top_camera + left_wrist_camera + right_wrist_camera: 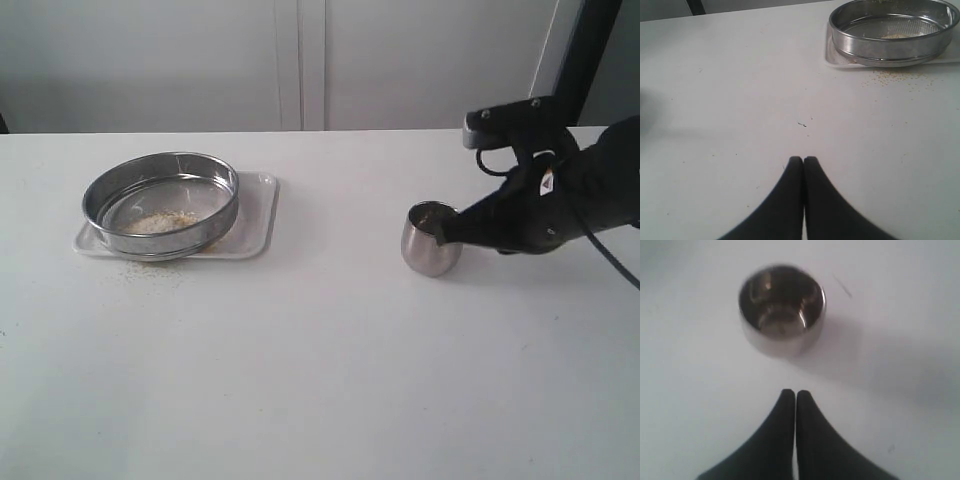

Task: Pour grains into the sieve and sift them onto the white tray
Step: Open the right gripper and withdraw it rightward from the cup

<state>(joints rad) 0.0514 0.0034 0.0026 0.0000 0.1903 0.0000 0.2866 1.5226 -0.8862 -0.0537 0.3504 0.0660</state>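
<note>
Sieve (160, 203) rests on the white tray (258, 215), at the left of the exterior view. A thin patch of grains (165, 222) lies on its mesh, and a few more lie scattered on the table (320, 380) just in front of the tray. The right gripper (794, 395) has its 2 fingers pressed together, holding nothing, near a small steel cup (782, 310) that stands upright and, through the blur, looks empty. The left gripper (803, 161) is likewise closed on nothing, above the table.
</note>
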